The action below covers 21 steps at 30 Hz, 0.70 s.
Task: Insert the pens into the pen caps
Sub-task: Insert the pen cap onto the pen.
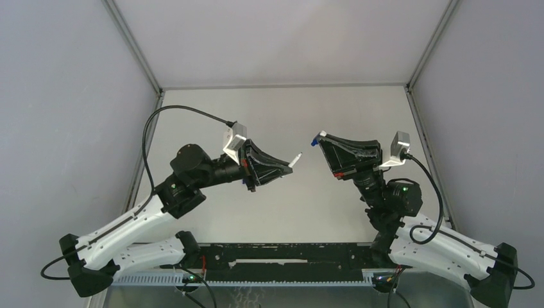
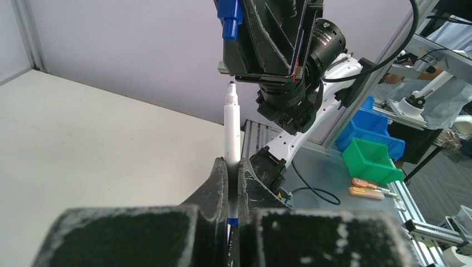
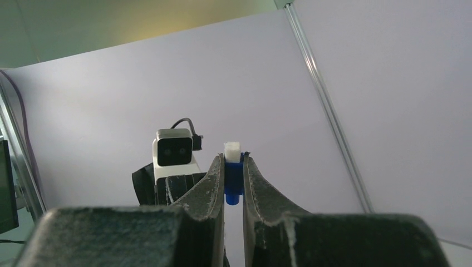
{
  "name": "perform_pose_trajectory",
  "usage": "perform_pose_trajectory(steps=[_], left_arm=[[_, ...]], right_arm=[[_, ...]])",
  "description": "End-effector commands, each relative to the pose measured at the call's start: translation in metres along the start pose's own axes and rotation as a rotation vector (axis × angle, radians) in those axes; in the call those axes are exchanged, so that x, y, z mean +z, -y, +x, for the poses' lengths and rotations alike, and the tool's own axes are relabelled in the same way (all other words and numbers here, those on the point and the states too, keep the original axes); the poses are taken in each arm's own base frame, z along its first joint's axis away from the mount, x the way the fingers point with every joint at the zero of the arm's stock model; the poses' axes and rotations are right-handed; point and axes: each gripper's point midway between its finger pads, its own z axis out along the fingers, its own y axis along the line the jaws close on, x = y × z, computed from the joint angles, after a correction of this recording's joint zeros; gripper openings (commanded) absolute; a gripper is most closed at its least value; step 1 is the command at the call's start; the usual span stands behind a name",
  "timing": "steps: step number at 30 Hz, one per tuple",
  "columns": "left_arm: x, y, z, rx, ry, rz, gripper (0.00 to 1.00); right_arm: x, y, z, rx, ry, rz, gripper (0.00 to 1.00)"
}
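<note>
My left gripper (image 1: 289, 164) is shut on a white pen (image 1: 295, 159), held above the table with its tip pointing right. In the left wrist view the pen (image 2: 232, 130) stands out from between my fingers, its dark tip bare. My right gripper (image 1: 319, 137) is shut on a dark blue pen cap (image 1: 314, 142). The cap (image 2: 230, 16) shows in the left wrist view just above and beyond the pen tip, apart from it. In the right wrist view the cap (image 3: 234, 177) sits between my fingertips with a white part at its far end. Other pens and caps are out of view.
The pale table (image 1: 282, 115) is walled by grey panels on three sides. A black rail (image 1: 289, 256) runs along the near edge between the arm bases. Blue and green bins (image 2: 374, 150) stand off the table beyond the right arm.
</note>
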Motion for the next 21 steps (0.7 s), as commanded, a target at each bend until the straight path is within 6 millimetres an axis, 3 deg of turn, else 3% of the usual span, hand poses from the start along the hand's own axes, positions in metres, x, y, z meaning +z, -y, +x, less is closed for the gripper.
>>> perform_pose_trajectory(steps=[1, 21], left_arm=[[0.002, 0.017, -0.029, 0.043, 0.062, 0.058, 0.00], [-0.001, 0.011, -0.030, 0.046, 0.072, 0.019, 0.00]], right_arm=[[0.011, -0.022, -0.019, 0.003, 0.054, -0.079, 0.00], [0.012, -0.028, -0.005, 0.024, 0.014, -0.107, 0.00]])
